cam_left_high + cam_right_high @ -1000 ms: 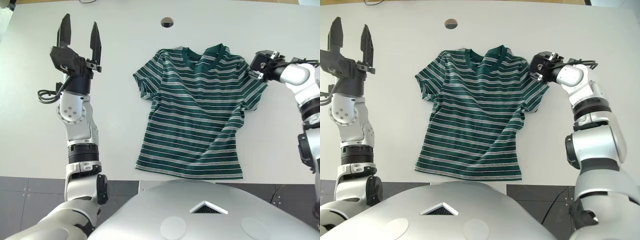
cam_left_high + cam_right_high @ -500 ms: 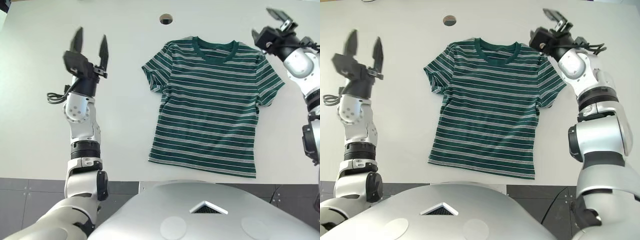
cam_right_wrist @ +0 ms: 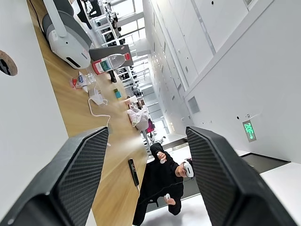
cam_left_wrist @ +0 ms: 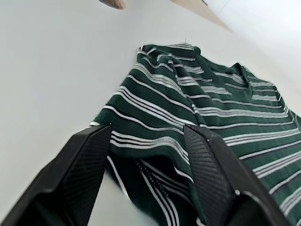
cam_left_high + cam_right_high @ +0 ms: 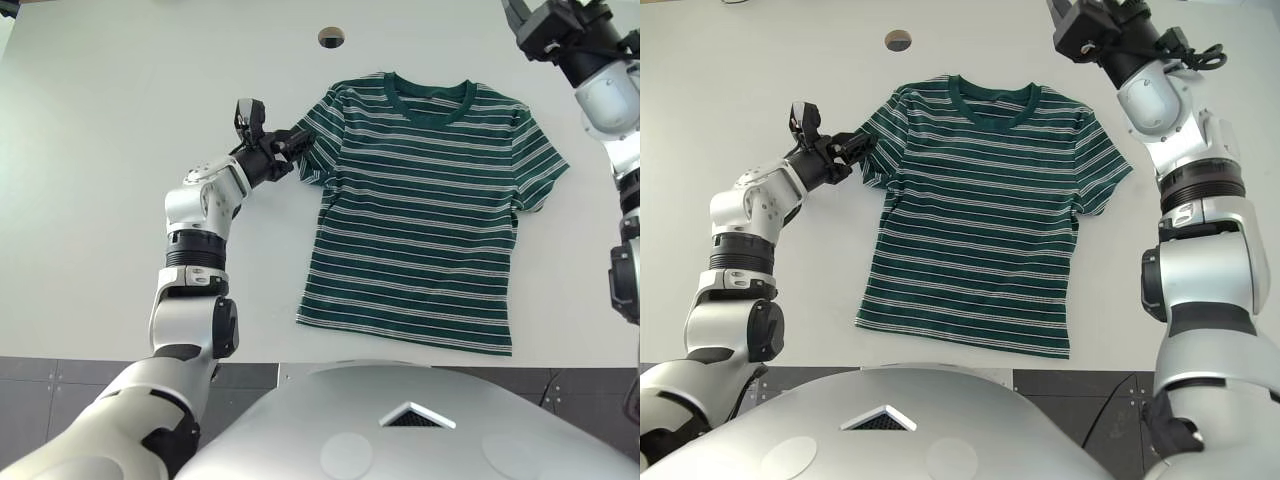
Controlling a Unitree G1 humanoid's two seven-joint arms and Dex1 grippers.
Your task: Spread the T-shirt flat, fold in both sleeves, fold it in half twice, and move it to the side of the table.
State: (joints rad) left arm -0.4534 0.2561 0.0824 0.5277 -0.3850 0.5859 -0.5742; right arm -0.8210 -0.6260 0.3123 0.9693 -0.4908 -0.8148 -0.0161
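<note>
Lowered from its raised pose, the left tool (image 5: pixel 270 130) has been brought to the T-shirt (image 5: pixel 420 210) sleeve on the robot's left, where its fingers (image 4: pixel 80 174) are spread wide with the sleeve edge between them, unclamped. The T-shirt is laid flat mid-tabletop (image 5: pixel 90 120), collar farthest from the robot. The right tool (image 5: pixel 545 15) is held open and empty, lifted beyond the shirt's far right shoulder

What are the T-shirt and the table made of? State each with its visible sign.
T-shirt: soft knit fabric, likely cotton, matte. It lies limp with small wrinkles at the sleeves, and is green with thin white stripes.
Table: hard, smooth white top, perhaps laminate, with a faint sheen. It is flat and even, with no grain showing.
</note>
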